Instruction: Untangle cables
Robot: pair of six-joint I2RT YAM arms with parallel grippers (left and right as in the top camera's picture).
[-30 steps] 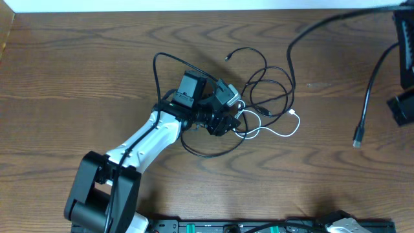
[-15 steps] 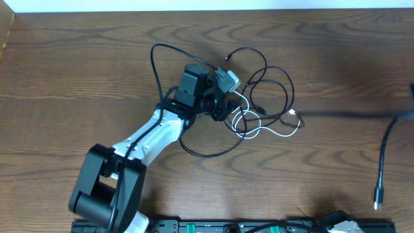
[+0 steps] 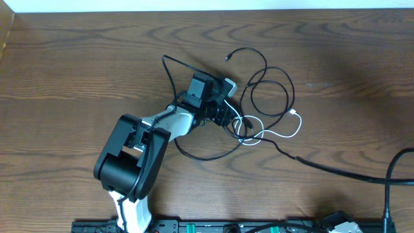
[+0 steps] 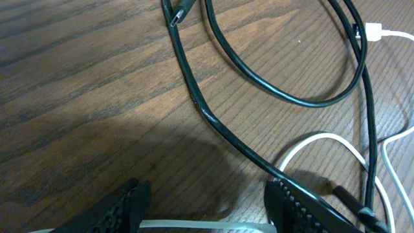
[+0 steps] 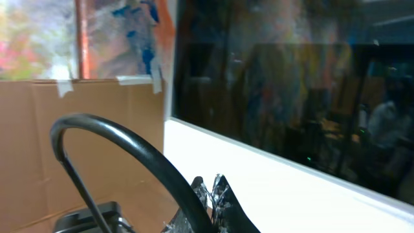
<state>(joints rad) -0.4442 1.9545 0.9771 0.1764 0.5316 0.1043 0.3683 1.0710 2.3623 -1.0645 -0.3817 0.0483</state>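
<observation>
The left jaws hang released and empty over the counter (image 4: 77, 97), the cables (image 3: 249, 126) lying just ahead to their right with strands running forward, so this arm is nearer, while the right jaws, well apart, are clenched on a raised black cable (image 5: 145, 154).

Thin black cables (image 4: 200, 109) lie in loose overlapping loops, tangled with one white cable (image 3: 283, 136).

table (image 3: 77, 58): dark wood grain | cardboard box (image 5: 39, 142): taped at top | glass pane (image 5: 291, 97): dark, reflective, beside box
</observation>
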